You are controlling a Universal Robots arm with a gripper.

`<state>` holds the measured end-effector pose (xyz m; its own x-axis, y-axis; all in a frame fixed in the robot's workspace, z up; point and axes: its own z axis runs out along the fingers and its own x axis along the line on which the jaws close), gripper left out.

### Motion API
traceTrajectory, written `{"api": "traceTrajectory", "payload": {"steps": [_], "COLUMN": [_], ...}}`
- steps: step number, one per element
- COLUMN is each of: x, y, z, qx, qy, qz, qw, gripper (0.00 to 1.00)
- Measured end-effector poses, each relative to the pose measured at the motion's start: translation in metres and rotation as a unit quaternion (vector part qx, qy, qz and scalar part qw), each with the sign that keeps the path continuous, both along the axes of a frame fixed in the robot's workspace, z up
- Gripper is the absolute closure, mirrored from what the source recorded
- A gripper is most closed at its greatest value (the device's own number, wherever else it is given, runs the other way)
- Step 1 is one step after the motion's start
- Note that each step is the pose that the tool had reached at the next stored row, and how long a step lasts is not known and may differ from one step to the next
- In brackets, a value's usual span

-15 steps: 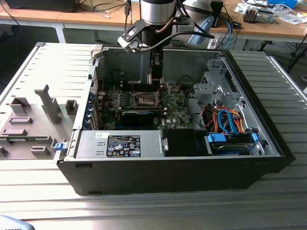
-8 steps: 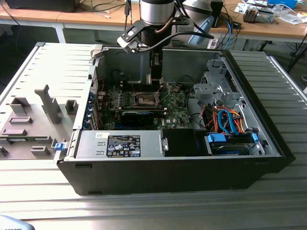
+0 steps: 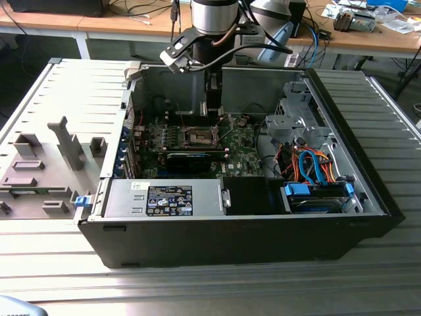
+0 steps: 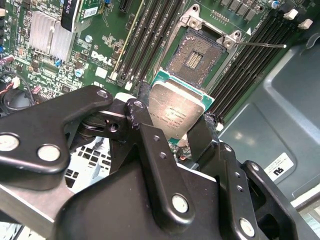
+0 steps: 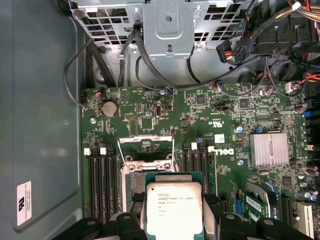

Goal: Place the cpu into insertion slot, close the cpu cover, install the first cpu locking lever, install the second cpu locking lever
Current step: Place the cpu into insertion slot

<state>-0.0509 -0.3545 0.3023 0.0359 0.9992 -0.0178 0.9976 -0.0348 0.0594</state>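
Black tool (image 4: 172, 131) grips flat sq. silver-topped cpu (image 4: 176, 107) by edges; dark metal-rimmed insertion slot (image 4: 194, 55) near.

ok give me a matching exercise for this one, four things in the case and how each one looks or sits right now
Things:
1. cpu
2. insertion slot
3. heatsink
4. power supply

States:
A. empty, dark centre exposed
B. large grey box
C. held in the gripper, above the board
D. silver, finned block

Pairs: 1-C, 2-A, 3-D, 4-B
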Motion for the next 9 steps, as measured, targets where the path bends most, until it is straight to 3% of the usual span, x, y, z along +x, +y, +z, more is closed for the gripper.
{"api": "traceTrajectory", "payload": {"steps": [9], "x": [-0.0019], "y": [0.0], "z": [-0.0007], "qx": [0.0], "qy": [0.0], "qz": [0.0], "qw": [1.0], "gripper": [0.45]}}
